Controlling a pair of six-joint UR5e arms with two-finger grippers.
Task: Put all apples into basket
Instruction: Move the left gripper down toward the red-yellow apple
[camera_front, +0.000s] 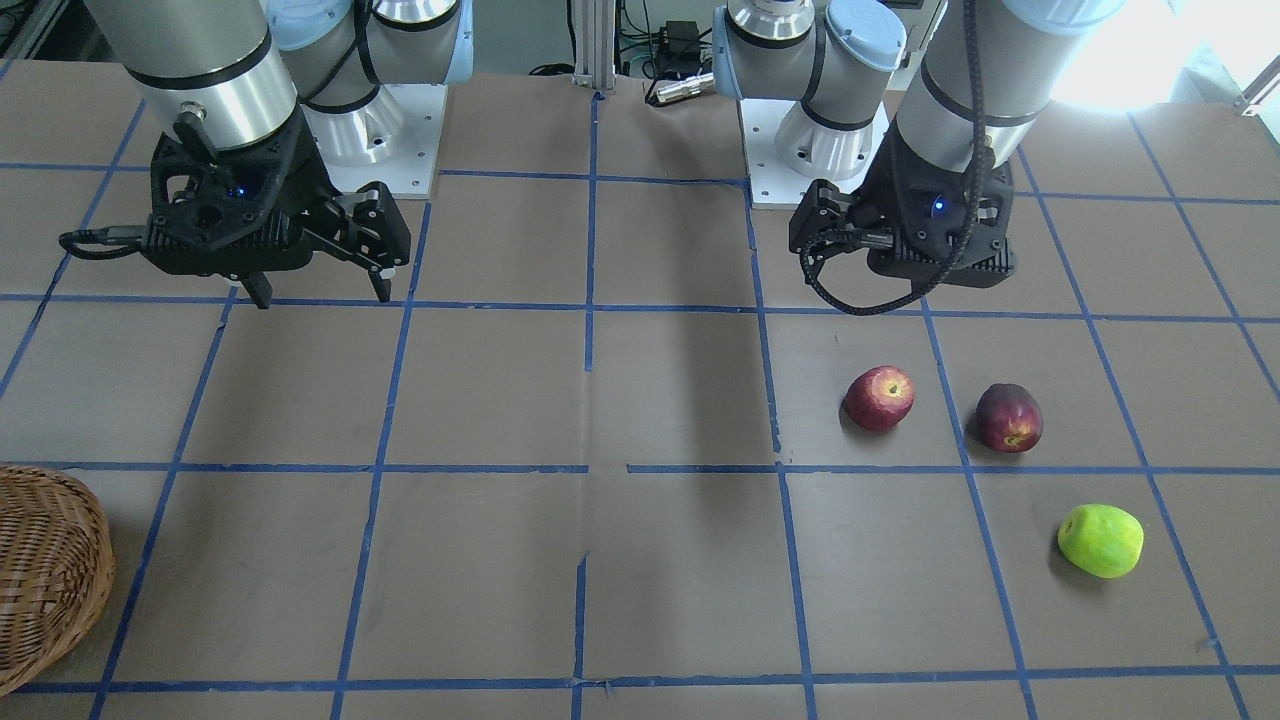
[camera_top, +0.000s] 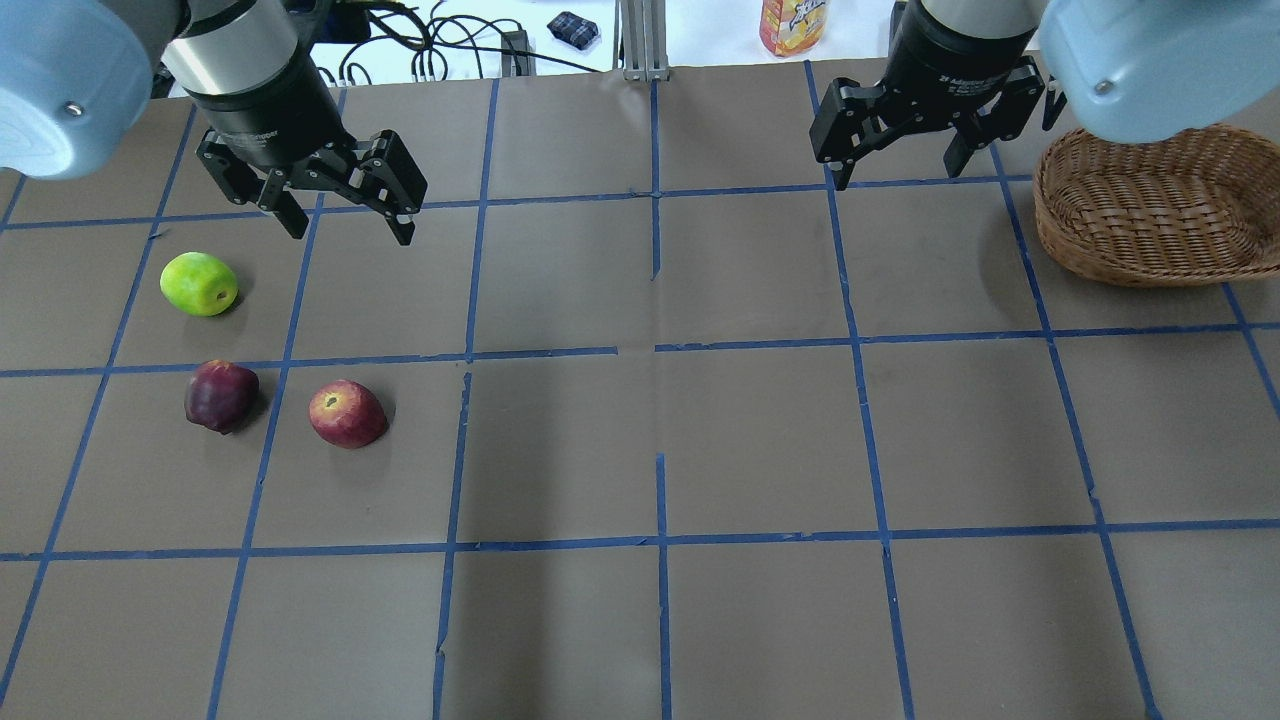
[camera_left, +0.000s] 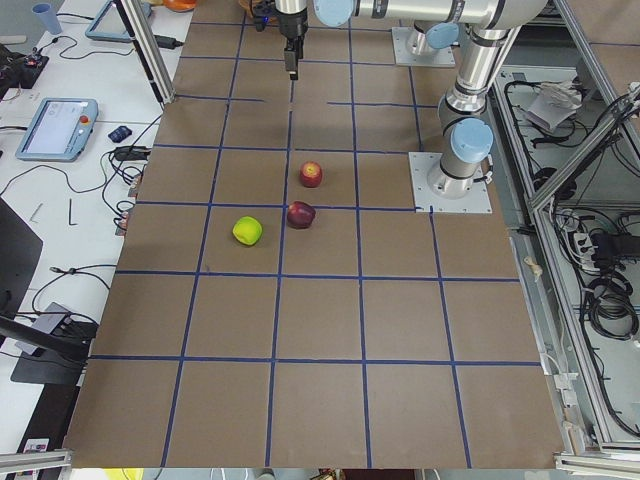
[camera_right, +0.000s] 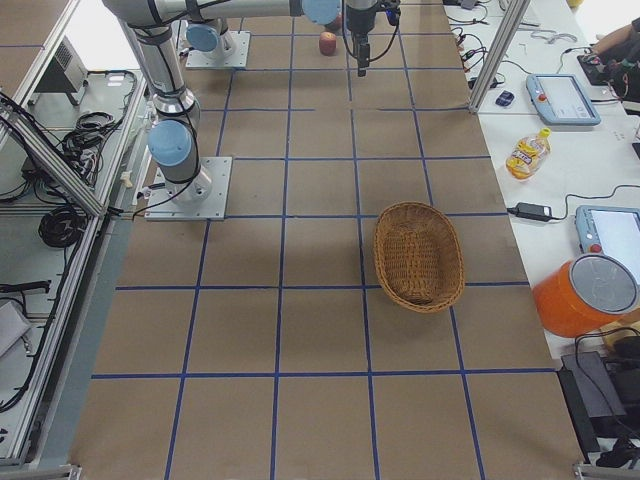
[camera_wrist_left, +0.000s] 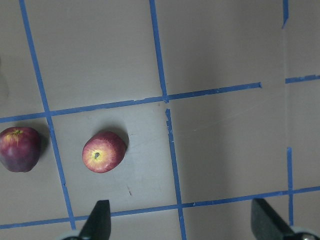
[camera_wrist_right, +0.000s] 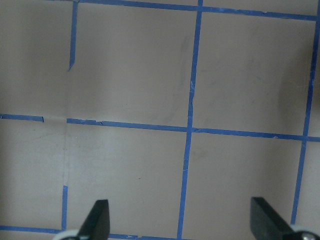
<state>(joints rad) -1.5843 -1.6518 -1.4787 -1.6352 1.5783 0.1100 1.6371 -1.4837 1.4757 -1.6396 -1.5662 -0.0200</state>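
The red apple (camera_top: 347, 414) and the maroon apple (camera_top: 221, 396) lay near each other on the left side of the bench (camera_top: 760, 430). The green apple (camera_top: 199, 284) lay a little farther from the robot, and all three were well apart from the wicker basket (camera_top: 1140, 240) on the far right. The left claw (camera_top: 350, 230) hung above the bench near the apples, fingers spread wide and gripping nothing. The right claw (camera_top: 897, 172), likewise spread and gripping nothing, hung above the bench on the basket's side, clear of its rim.
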